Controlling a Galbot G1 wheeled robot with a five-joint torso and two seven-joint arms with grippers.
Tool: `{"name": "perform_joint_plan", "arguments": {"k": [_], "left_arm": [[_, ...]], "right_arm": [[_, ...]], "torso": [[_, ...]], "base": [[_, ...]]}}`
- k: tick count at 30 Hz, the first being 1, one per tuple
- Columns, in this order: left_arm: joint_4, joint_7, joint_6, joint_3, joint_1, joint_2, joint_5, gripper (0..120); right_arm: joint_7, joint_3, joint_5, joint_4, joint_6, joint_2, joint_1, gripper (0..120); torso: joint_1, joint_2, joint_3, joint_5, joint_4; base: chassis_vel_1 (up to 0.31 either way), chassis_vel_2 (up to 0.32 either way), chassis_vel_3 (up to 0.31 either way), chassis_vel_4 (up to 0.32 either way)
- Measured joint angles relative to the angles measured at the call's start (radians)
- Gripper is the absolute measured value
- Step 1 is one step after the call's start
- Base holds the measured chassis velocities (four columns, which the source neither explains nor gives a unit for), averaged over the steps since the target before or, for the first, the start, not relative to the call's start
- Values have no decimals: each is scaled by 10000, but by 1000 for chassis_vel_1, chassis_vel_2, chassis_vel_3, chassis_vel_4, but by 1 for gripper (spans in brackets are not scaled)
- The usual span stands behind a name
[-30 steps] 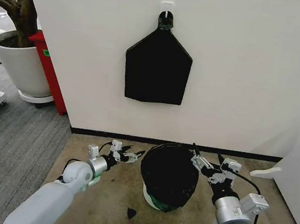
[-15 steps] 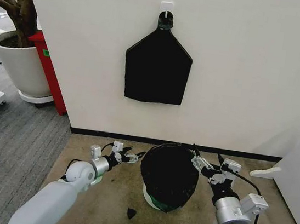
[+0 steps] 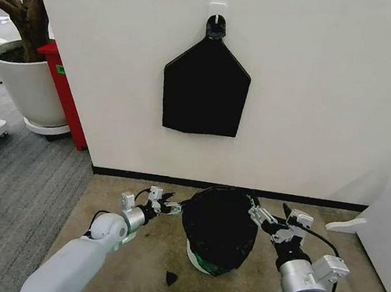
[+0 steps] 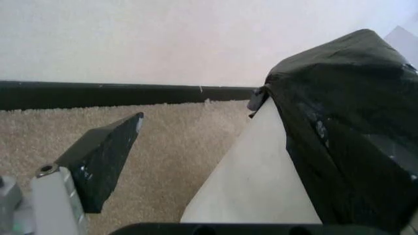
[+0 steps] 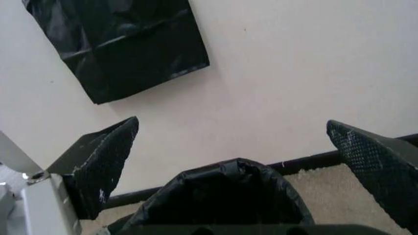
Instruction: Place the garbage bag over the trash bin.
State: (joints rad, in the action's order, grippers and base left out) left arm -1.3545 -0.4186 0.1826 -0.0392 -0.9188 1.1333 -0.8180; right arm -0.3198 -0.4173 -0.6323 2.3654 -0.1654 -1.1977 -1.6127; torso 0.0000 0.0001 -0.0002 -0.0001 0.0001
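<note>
A plain white wall (image 3: 317,97) with a dark baseboard (image 3: 141,175) meets beige carpet (image 3: 152,255), grey carpet (image 3: 17,187) lies at left beside a white plant pot (image 3: 27,84) and red panel (image 3: 62,92).

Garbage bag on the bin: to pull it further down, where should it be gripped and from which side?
Grip the garbage bag at its loose lower hem, where the trash bin shows white beneath it. Probably come in level from either flank, as the left gripper and right gripper sit now: the film lies folded over the rim, so only the crinkled hem offers slack.
</note>
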Motion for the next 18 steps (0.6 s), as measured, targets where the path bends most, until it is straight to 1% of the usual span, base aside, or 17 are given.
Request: {"name": "perform_joint_plan", "arguments": {"k": [8, 14, 18], "left_arm": [[-402, 241, 2, -222, -161, -80, -313, 100], [-538, 304, -22, -315, -272, -145, -448, 100], [-757, 319, -162, -418, -355, -159, -832, 100]], "right_arm": [[6, 17, 17, 17, 4, -60, -51, 100], [15, 84, 83, 17, 6, -105, -88, 100], [23, 100, 111, 16, 7, -115, -134, 100]], "torso": [[0, -1, 3, 0, -1], [0, -1, 3, 0, -1], [0, -1, 2, 0, -2]], "base": [[0, 0, 0, 0], [0, 0, 0, 0], [0, 0, 0, 0]]}}
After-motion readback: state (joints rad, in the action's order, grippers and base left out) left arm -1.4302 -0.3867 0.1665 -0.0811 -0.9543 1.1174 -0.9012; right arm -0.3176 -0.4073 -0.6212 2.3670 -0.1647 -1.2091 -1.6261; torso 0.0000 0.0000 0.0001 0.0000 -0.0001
